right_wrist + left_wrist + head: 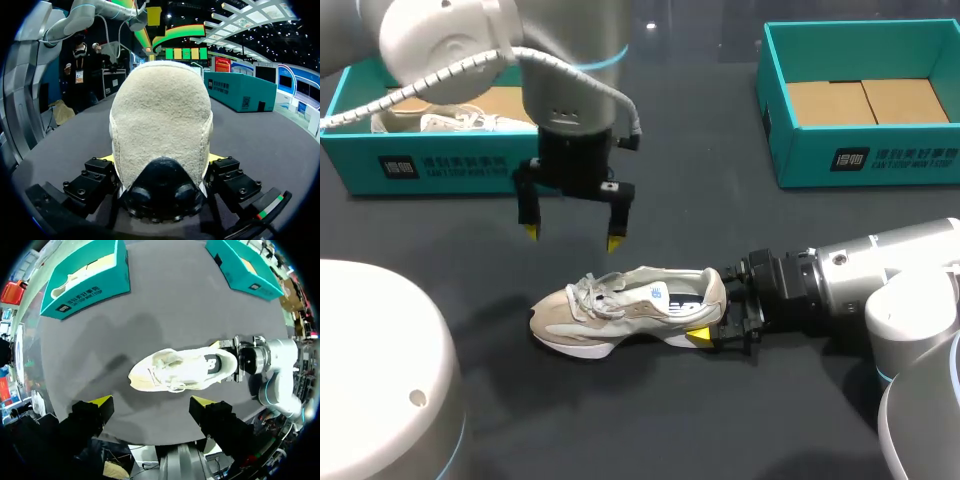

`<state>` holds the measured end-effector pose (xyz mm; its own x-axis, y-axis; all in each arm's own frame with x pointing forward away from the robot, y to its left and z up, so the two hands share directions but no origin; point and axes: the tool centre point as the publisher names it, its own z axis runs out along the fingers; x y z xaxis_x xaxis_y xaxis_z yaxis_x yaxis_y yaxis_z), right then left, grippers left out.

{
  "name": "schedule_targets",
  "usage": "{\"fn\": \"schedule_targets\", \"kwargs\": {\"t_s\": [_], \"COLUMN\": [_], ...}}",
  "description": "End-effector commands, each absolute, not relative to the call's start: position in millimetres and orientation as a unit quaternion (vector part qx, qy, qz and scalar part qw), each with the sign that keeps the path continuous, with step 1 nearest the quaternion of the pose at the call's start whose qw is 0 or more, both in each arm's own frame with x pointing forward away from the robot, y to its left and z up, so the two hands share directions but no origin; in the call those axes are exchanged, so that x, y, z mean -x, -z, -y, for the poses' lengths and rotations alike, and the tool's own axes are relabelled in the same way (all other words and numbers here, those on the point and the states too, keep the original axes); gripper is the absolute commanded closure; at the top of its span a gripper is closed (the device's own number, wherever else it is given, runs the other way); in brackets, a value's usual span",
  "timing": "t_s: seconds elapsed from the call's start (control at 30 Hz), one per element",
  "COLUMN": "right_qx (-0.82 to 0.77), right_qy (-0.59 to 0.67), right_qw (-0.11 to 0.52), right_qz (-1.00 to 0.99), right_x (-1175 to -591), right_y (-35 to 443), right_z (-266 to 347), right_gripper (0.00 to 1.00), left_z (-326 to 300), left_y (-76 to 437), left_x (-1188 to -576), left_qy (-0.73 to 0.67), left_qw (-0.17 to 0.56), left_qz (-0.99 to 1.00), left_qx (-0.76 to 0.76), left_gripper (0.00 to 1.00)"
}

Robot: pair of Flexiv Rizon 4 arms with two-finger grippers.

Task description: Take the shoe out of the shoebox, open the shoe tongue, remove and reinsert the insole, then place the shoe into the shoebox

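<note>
**A:** How far along are we?

**B:** The shoe is out of its box. It lies on its sole in the middle of the worktop, toe toward my left. The right tool is clamped on the heel, one finger on each side, so I'd say it is steadying the shoe.

**A:** And the other arm?

**B:** The left tool hangs well above the shoe with its fingers spread and pointing down, holding nothing. My guess is that opening the tongue is the step in hand.

**A:** What about the insole?

**B:** The laces look loose, and there is dark lining in the opening. I can't tell whether the insole has been out and back. As far as this shows, the tongue, the insole and the return to the box are all left to do.

**A:** What's in the boxes?

**B:** There are two teal ones at the far edge, well apart from the shoe. The left box holds a second shoe, pale, lying on brown cardboard. The right box shows only a cardboard liner, with room for a shoe.
</note>
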<state>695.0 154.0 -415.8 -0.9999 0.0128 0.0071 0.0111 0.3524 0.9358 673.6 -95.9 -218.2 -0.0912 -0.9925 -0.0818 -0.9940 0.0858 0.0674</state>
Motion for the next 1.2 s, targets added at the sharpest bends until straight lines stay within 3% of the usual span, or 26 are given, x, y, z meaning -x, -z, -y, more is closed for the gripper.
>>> {"fn": "schedule_targets", "kwargs": {"t_s": [0.03, 0.4, 1.2], "right_qx": [-0.007, -0.007, -0.007], "right_qy": [-0.567, -0.567, -0.567], "right_qw": [0.000, 0.000, 0.000], "right_qz": [-0.824, -0.824, -0.824], "right_x": [-695, -695, -695], "right_y": [418, 418, 418], "right_z": [-155, -155, -155], "right_gripper": [1.00, 1.00, 1.00], "left_z": [103, 103, 180], "left_y": [227, 227, 292], "left_x": [-671, -672, -670], "left_qy": [-0.057, -0.063, -0.141], "left_qw": [0.002, 0.010, 0.029], "left_qz": [-0.705, -0.704, -0.660], "left_qx": [0.707, 0.707, 0.737], "left_gripper": [0.00, 0.00, 0.00]}}
